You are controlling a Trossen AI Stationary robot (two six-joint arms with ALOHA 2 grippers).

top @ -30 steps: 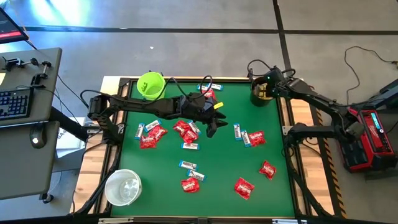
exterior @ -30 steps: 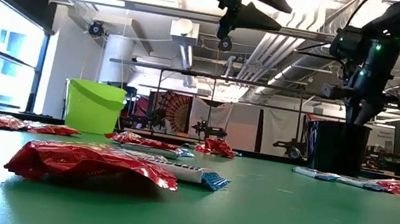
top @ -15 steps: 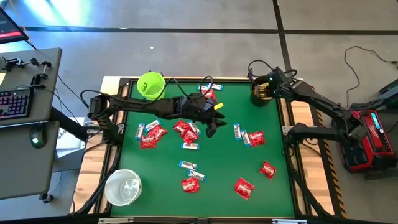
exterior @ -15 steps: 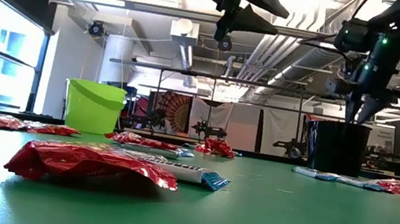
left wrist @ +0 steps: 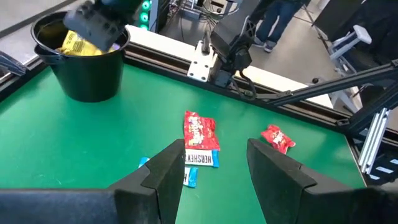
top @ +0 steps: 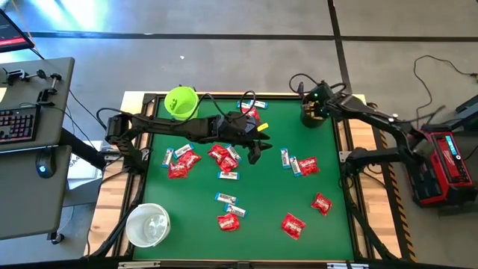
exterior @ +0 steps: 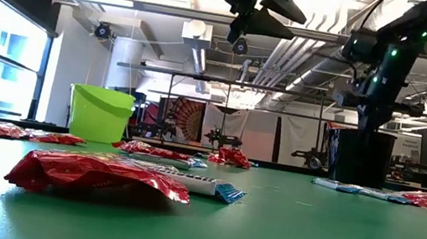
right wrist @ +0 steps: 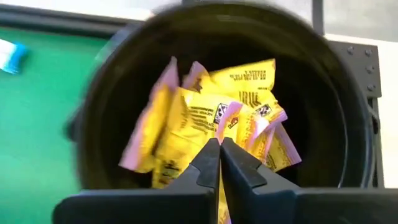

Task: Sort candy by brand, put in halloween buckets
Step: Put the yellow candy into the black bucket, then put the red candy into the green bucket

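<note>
The right gripper point(right wrist: 220, 163) has its fingers pressed together on nothing, poised just above the mouth of the black bucket point(top: 312, 116) at the far right corner of the tabletop point(top: 269, 179); inside that bucket lies a heap of yellow packets point(right wrist: 211, 118) (too overlapped to count). The left gripper point(left wrist: 214, 168) hangs over the middle of the tabletop with its fingers spread apart and empty, above bare green surface.

The candy should handle as light, soft and crinkly: thin wrappers that flex and may slide on the green surface. My judgement is that a pinch across the narrow width of a bar, or across the puffed middle of a red packet, holds best; edges would fold away.

There are three buckets: black, lime green point(top: 181, 102) at the far left, and white point(top: 148, 224) at the near left. Loose on the tabletop I count roughly ten red packets and about ten bars, though the cluster left of centre overlaps.
</note>
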